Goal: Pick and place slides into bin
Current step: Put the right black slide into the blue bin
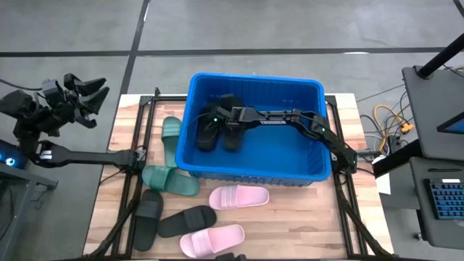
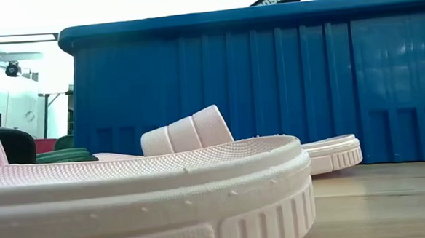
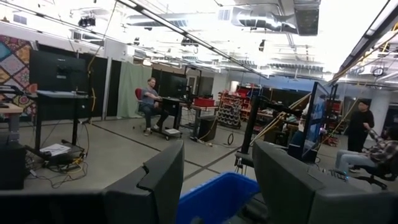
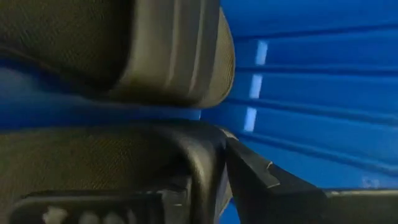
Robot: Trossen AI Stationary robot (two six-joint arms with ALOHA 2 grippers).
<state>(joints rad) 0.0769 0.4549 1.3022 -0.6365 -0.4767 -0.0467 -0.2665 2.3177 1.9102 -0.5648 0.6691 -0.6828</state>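
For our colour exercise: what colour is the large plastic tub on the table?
Bright blue: the large rectangular plastic tub shows best in the high view, seen from above.

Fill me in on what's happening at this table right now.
The right gripper is down inside the large bright blue plastic bin, at two black foam slides lying in it. The left gripper waits raised off the table's left edge, jaws open. Two dark green, two black and two pale pink slides remain on the wooden table.

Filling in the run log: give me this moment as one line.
right pincer: inside bin, at two black slides | left pincer: open, raised off table's left | six slides on table
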